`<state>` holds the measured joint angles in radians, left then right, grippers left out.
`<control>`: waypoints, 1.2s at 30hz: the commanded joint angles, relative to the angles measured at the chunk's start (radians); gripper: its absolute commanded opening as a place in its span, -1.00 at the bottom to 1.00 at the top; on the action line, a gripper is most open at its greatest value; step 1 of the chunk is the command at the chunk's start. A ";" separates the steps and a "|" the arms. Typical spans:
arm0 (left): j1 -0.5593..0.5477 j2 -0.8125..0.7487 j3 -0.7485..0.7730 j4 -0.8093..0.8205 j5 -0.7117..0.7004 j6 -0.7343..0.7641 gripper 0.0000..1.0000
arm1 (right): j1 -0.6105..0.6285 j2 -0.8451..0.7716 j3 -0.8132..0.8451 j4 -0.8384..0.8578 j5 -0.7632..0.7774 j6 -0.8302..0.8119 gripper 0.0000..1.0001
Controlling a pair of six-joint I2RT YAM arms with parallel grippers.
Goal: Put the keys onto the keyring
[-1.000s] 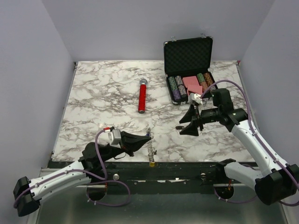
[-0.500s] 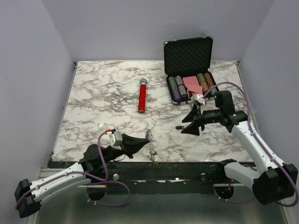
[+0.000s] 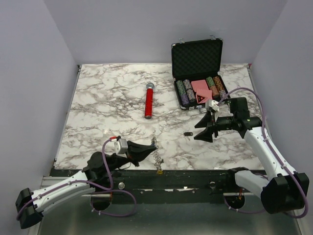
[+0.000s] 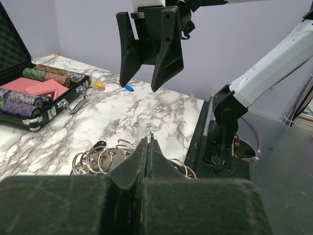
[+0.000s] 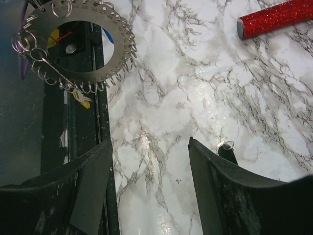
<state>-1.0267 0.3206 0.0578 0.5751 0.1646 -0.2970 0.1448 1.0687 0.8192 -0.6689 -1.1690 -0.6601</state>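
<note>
My left gripper [image 3: 152,145] is shut on the keyring [image 3: 156,154], a thin jagged metal loop standing on edge near the table's front edge, its yellow tag [image 3: 159,171] hanging low. In the left wrist view the pinched metal edge pokes out between the shut left gripper [image 4: 148,140], with small wire rings [image 4: 98,159] beside it. A black-headed key [image 3: 188,133] lies flat on the marble, just left of my open, empty right gripper [image 3: 203,129]. The right wrist view shows that key [image 5: 228,152] behind the right finger, outside the right gripper [image 5: 149,142], and the keyring [image 5: 83,46] far off. A blue-headed key [image 4: 128,88] lies beyond.
A red glitter microphone [image 3: 148,100] lies mid-table. An open black case [image 3: 197,61] with poker chips and cards stands at the back right, close behind the right arm. The table's dark front rail [image 3: 186,175] runs just below the keyring.
The right gripper has drawn back to the right, uncovering the black-headed key on the marble. The left gripper pulled the keyring slightly nearer the front edge earlier, then stayed still.
</note>
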 commanded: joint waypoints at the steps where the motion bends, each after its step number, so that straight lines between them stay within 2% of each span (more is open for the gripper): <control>1: 0.005 -0.012 -0.016 0.042 -0.004 0.022 -1.00 | -0.039 0.005 -0.011 -0.053 -0.050 -0.065 0.44; 17: 0.005 -0.008 -0.013 0.051 0.016 0.036 -1.00 | -0.174 -0.003 -0.029 -0.087 -0.089 -0.130 0.45; 36: 0.005 -0.014 -0.006 0.043 0.009 0.030 -1.00 | -0.183 -0.033 -0.035 -0.055 -0.103 -0.125 0.48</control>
<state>-1.0267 0.3206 0.0578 0.5785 0.1661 -0.2733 -0.0330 1.0447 0.7822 -0.7345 -1.2400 -0.7696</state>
